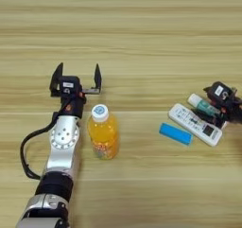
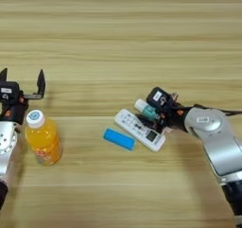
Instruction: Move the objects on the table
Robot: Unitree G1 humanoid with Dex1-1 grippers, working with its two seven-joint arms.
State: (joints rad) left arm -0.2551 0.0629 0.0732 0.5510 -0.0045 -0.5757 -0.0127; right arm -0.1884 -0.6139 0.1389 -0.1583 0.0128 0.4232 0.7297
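The left eye view showed the table (image 1: pixel 142 42) with the orange-juice bottle (image 1: pixel 103 135) upright at seven o'clock, the left gripper (image 1: pixel 76 80) spread empty just beyond it. At four o'clock the remote (image 2: pixel 139 129), blue block (image 2: pixel 119 139) and tube (image 2: pixel 145 109) lay clustered; the right gripper (image 2: pixel 158 114) sat over the tube, its grip unreadable, so most moving seemed still undone.

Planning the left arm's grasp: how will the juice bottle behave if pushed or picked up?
The juice bottle stands upright, tall on a narrow base, so a push near the white cap would likely tip it. It looks nearly full of orange liquid, so probably heavy for its size. Its round, smooth body may roll once down. The left gripper sits open just behind it.
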